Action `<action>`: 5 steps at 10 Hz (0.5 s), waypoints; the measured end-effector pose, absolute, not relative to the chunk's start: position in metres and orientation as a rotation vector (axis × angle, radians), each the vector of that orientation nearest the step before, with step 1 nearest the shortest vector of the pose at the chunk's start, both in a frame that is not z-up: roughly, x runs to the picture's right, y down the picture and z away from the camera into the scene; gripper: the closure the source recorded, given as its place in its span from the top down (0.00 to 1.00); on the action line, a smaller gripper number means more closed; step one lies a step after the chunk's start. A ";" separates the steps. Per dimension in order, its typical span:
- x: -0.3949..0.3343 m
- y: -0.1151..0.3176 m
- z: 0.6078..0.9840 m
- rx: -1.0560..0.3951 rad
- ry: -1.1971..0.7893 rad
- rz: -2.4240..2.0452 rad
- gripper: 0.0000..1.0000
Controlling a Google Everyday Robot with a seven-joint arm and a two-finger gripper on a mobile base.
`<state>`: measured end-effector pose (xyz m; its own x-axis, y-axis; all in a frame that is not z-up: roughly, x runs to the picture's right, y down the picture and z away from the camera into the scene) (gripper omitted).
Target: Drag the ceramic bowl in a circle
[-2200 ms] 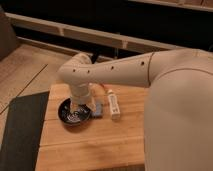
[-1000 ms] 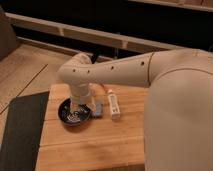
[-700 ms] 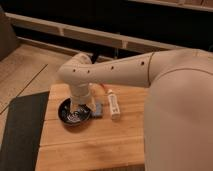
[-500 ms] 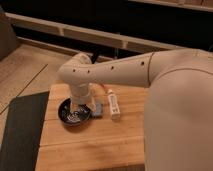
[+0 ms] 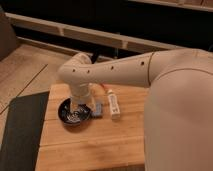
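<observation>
The ceramic bowl (image 5: 74,114), glossy black with pale ring marks inside, sits on the wooden table (image 5: 90,145) at its left side. My gripper (image 5: 80,106) hangs straight down from the white arm (image 5: 120,75) over the bowl, at its upper right part. The wrist hides the bowl's far rim.
A small blue-grey block (image 5: 99,108) lies just right of the bowl, almost touching it. A white tube (image 5: 114,104) lies right of the block. A dark mat (image 5: 20,130) borders the table's left edge. My arm's large body covers the table's right side.
</observation>
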<state>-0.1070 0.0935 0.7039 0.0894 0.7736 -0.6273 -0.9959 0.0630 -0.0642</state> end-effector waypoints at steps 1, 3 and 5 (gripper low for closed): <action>-0.107 0.076 0.706 -0.516 0.447 1.391 0.65; -0.104 0.030 0.713 -0.430 0.334 1.324 0.65; -0.101 0.012 0.716 -0.403 0.297 1.322 0.65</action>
